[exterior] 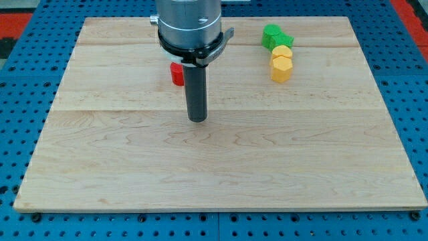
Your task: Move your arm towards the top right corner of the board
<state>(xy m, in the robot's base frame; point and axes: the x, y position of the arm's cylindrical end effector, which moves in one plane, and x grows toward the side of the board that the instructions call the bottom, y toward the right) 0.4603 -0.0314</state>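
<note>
My tip (197, 118) rests on the wooden board (221, 174) a little left of its middle. A red block (176, 73) lies just up and left of the tip, partly hidden behind the rod. At the view's upper right, two green blocks (274, 37) sit touching each other. Below them a yellow block (281, 52) and a yellow hexagon block (281, 68) follow in a short line. The tip is well left of and below that group and touches no block.
The arm's grey housing (188, 23) hangs over the board's top edge, left of centre. A blue perforated table (20, 100) surrounds the board on all sides.
</note>
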